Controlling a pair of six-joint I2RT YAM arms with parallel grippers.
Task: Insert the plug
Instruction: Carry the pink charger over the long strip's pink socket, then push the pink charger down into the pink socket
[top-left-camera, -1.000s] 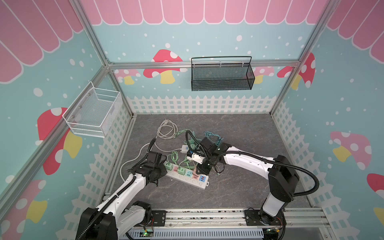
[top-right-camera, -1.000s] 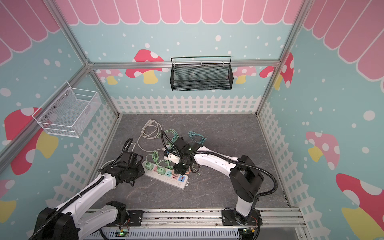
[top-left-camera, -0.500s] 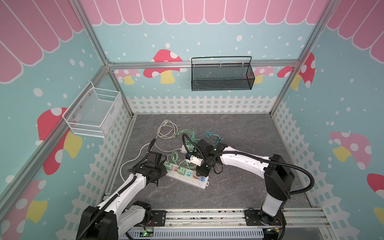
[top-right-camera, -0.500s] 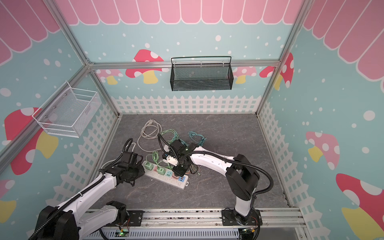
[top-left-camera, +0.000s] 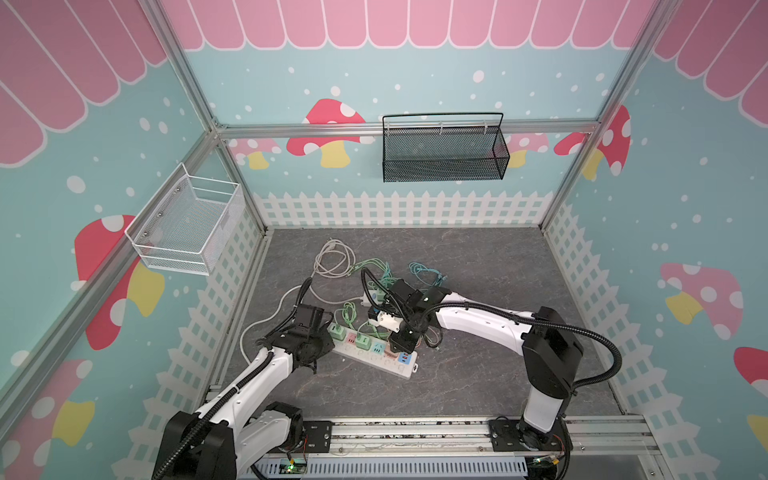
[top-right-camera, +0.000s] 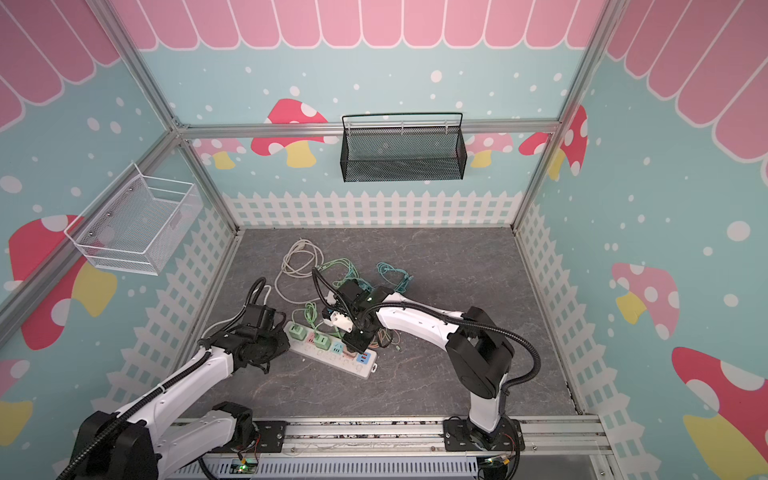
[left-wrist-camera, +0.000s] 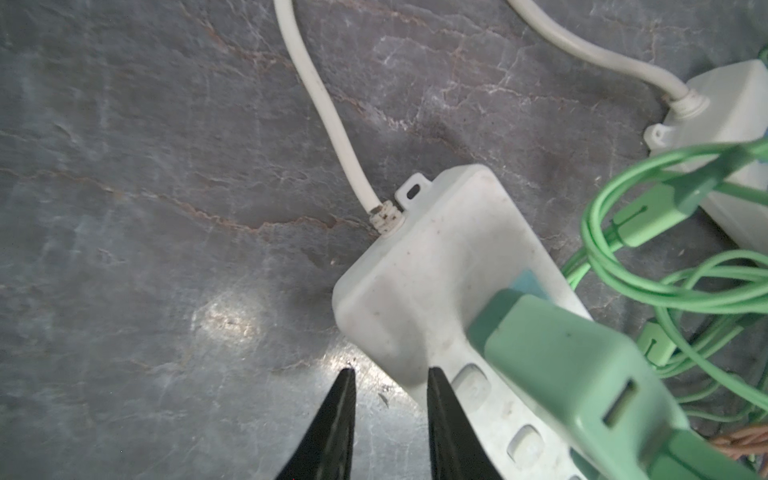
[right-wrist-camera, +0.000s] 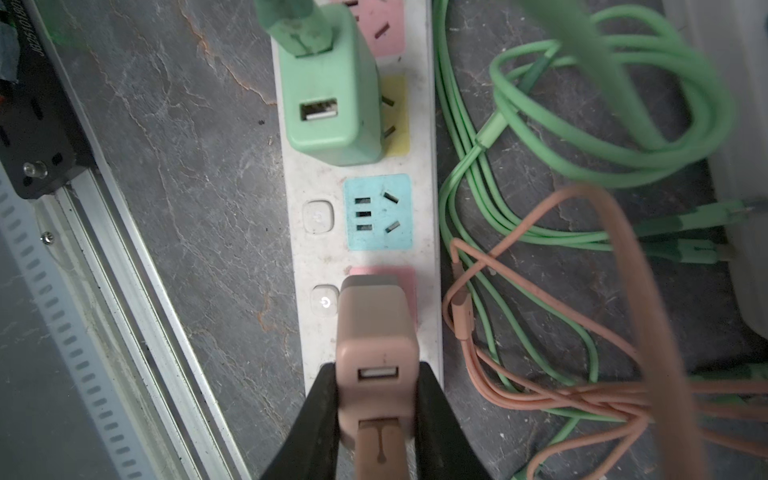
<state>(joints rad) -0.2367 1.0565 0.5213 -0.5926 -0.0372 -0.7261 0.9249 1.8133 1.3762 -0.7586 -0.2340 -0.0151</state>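
The grey tabletop (top-left-camera: 478, 266) carries a white power strip (top-left-camera: 392, 365) lying slantwise near the front. The left tool (left-wrist-camera: 390, 374) sits at the strip's cord end, its jaws slightly apart with only tabletop between them. The right tool (right-wrist-camera: 376, 372) is clamped on both sides of a tan plug (right-wrist-camera: 374, 324), which stands on the strip's pink socket (right-wrist-camera: 405, 278). Whether it's fully home, I can't tell.

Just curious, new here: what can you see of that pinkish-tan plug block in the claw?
The pinkish-tan plug block looks like matte plastic with rounded corners, one free USB port and a matching cable in the other. It stands on the pink socket of the white power strip, clamped by the right gripper.
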